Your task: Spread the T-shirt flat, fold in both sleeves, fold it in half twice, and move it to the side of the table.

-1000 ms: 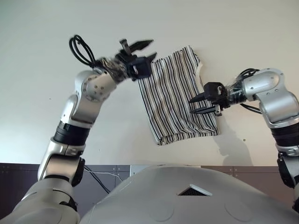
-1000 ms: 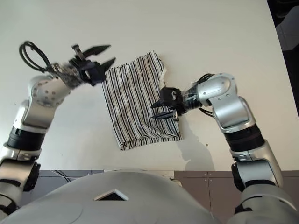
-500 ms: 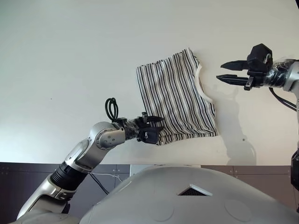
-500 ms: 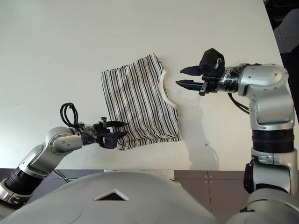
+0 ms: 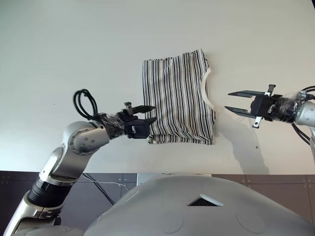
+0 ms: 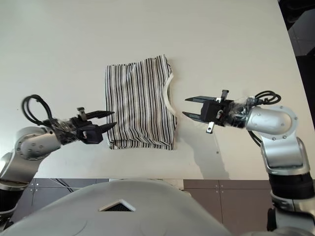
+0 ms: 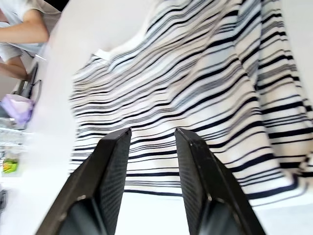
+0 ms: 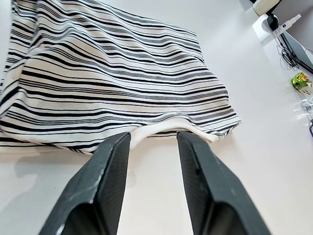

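The striped T-shirt (image 5: 178, 101) lies folded into a rough rectangle on the white table (image 5: 74, 49), a little nearer the table's front edge (image 5: 275, 173) than its middle, with its stripes running from 12 to 6 o'clock. Its 9 o'clock edge is straight. Its 6 o'clock edge shows stacked layers lying flat. The white collar (image 5: 207, 88) curves along the 3 o'clock edge, and the corner at 1 o'clock bulges slightly outward. The left end effector (image 5: 151, 112) sits at about 8 o'clock from the shirt, pointing toward 3 o'clock. Its two fingers (image 7: 115, 166) are spread moderately apart with nothing between them, and their tips are right at the cloth's left edge near the 7 o'clock corner; whether they touch the fabric cannot be told. The right end effector (image 5: 228, 101) hangs at about 3 to 4 o'clock from the shirt, pointing toward 9 o'clock. It is well open and grips nothing, and its fingers (image 8: 108, 181) stand apart from the collar side, with a band of table between them and the cloth. White table surface stretches wide at 12 o'clock and out toward 9 and 3 o'clock beyond both arms. At 6 o'clock only a narrow strip of table separates the shirt's hem from the front edge.
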Controlling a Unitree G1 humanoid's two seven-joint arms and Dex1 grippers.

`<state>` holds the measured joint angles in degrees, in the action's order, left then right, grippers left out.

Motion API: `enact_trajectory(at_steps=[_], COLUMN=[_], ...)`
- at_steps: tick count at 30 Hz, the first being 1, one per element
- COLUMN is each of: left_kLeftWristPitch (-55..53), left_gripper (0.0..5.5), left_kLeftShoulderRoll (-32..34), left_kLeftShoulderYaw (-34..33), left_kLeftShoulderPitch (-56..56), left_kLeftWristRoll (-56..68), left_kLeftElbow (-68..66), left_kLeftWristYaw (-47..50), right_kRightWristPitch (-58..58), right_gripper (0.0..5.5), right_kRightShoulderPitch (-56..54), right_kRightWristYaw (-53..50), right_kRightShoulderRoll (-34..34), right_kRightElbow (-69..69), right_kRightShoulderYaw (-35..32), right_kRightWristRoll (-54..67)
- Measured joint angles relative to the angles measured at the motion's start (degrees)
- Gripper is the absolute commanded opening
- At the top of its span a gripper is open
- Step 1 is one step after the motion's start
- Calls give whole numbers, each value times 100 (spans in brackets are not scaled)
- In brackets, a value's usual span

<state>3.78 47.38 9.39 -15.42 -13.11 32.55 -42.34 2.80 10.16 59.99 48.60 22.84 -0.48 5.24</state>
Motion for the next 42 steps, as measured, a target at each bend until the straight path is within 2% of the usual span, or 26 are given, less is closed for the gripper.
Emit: enact_trajectory(at_steps=[2, 4, 8, 13, 14, 19, 24, 32, 38, 42], left_kLeftWristPitch=[-44, 135, 933, 1710, 1834, 2348, 2797, 2880, 3001, 3041], left_gripper=[165, 165, 165, 165, 184, 242, 242, 242, 120, 68], left_kLeftShoulderRoll=[131, 283, 488, 495, 494, 250, 72, -162, -60, 72], left_kLeftShoulderYaw=[-541, -817, -886, -898, -842, -397, -20, 420, 522, 569], left_kLeftShoulderPitch=[-134, -615, -1859, -2436, -2481, -2183, -1606, -881, -796, -814], left_kLeftWristRoll=[305, 456, 242, -402, -538, -959, -1479, -1893, -1910, -1864], left_kLeftElbow=[354, 523, 239, -370, -511, -968, -1397, -1891, -2058, -2065], left_kLeftWristYaw=[-74, -208, -331, -81, -18, 449, 1005, 1517, 1574, 1523], right_kRightWristPitch=[364, 609, 910, 1051, 1088, 1215, 1254, 1250, 1284, 1406], right_gripper=[174, 174, 174, 174, 177, 177, 177, 177, 177, 177], right_kRightShoulderPitch=[604, 1174, 1589, 1718, 1713, 1495, 1331, 1016, 989, 1047], right_kRightWristYaw=[108, 217, 104, -109, -142, -200, -213, -288, -421, -429], right_kRightShoulderRoll=[150, 228, 240, 239, 239, 240, 239, 214, 211, 212], right_kRightElbow=[294, 465, 492, 392, 339, 154, 129, 104, 53, 68], right_kRightShoulderYaw=[-139, -197, -201, -198, -189, -68, 99, 367, 448, 537], right_kRightWristRoll=[65, 57, -161, -329, -386, -501, -517, -583, -724, -752])
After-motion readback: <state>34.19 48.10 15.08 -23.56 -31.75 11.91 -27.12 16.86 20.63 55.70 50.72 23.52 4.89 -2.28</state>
